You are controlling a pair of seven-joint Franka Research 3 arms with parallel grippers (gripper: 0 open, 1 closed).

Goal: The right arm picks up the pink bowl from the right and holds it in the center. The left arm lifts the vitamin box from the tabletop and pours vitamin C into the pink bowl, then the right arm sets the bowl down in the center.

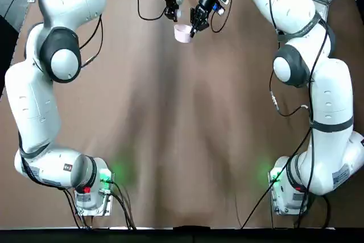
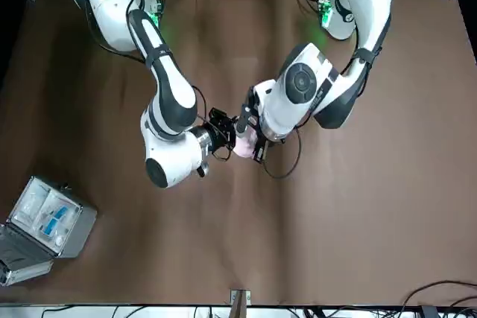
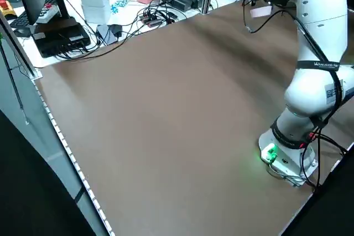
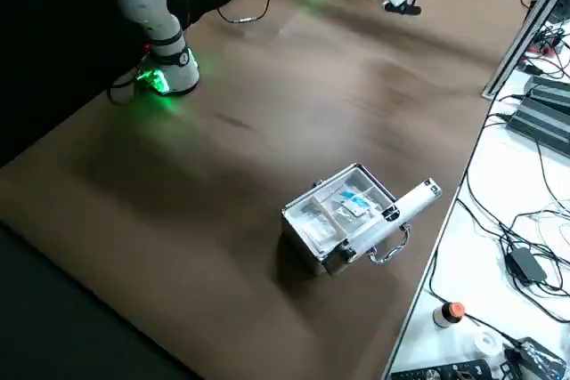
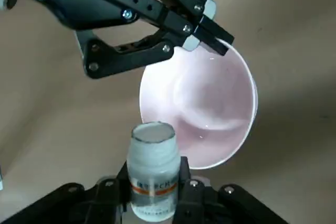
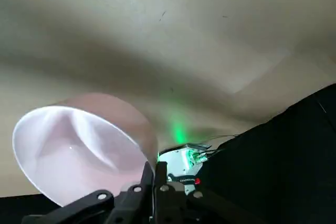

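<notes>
Left wrist view: pink bowl [image 5: 202, 109] hangs above the tabletop [image 5: 63, 124], rim pinched by the right gripper [image 5: 207, 17], fingers pressed tight on the edge. Vitamin box [image 5: 152, 169], a small white bottle w/ orange band, sits clamped betw. the left gripper [image 5: 155, 182] fingers, open mouth tilted at the bowl's rim, just beside it. Top view: both grippers meet at the far centre of the table, bowl [image 1: 183, 32] betw. them. Grey hinged case [image 2: 45, 221] lies open, well apart, near the robot's right far corner.
</notes>
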